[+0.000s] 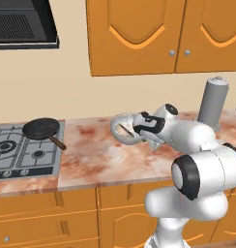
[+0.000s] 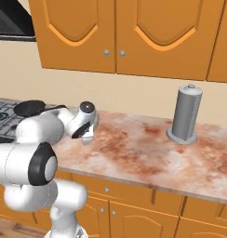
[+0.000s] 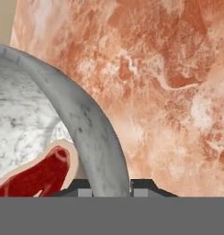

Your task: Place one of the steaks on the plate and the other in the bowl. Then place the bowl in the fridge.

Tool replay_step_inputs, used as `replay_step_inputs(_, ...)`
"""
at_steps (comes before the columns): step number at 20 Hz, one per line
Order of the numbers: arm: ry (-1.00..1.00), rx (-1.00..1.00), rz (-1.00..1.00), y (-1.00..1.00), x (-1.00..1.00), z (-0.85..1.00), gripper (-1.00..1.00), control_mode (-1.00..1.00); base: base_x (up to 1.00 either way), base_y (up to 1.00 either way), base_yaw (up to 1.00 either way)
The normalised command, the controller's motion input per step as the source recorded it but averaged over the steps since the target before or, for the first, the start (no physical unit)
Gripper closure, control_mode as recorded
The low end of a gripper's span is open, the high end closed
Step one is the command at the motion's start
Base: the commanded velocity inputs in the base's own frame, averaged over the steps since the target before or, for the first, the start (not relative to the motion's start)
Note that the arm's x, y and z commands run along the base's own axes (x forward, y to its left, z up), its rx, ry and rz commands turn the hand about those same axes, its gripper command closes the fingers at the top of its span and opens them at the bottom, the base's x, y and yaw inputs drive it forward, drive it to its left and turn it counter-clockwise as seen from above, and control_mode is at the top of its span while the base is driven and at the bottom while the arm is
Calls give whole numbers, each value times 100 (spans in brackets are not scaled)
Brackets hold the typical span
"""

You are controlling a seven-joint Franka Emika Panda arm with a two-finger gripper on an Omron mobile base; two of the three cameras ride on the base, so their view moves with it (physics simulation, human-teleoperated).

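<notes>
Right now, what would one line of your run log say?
phase: gripping bowl | gripper: shut on rim of grey speckled stone bowl | red steak: inside bowl | bowl on: marbled reddish counter | fridge step: not yet done

A home kitchen: orange wooden wall cupboards [image 1: 163, 34] with small round knobs hang over a reddish marble-patterned desk [image 1: 91, 155], with matching drawers below. At the desk's left end sits a grey gas hob [image 1: 23, 152] carrying a black frying pan [image 1: 41, 128], under a black extractor hood [image 1: 23, 24].
</notes>
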Motion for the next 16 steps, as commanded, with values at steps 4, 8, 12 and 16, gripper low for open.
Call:
replay_step_inputs(4, 3, -16, -37, 0, -42, 72, 100, -100, 0, 0, 0)
replay_step_inputs(8, 12, -4, -35, -2, -34, 32, 100, -100, 0, 0, 0)
replay_step_inputs(12, 24, 0, -28, -2, -36, 53, 100, -100, 0, 0, 0)
replay_step_inputs(16, 20, 0, -15, -1, -81, 53, 100, -100, 0, 0, 0)
